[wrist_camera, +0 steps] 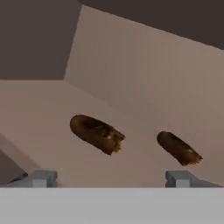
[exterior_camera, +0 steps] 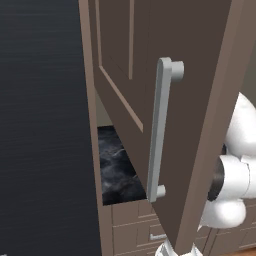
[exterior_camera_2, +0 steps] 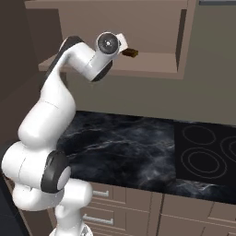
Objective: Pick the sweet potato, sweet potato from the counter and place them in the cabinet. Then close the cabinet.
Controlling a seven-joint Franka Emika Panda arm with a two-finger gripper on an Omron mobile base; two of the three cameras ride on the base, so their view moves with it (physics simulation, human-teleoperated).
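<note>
**Sweet potatoes lie on the cabinet shelf, gripper spread wide above them**

Sweet potatoes, two of them, rest on the pale tan floor of the cabinet. In the hand view the larger sweet potato is a stubby dark-brown oblong with a rough, mottled skin and a ragged paler end toward four o'clock. The smaller sweet potato lies at its three o'clock, apart from it, slimmer and equally dark.

The gripper is empty, its grey fingertips set wide apart at the bottom of the hand view.

The cabinet's taupe-brown recessed-panel door stands open, with a smooth light-grey bar handle. Below, the counter is glossy black stone with thin white veins.
</note>
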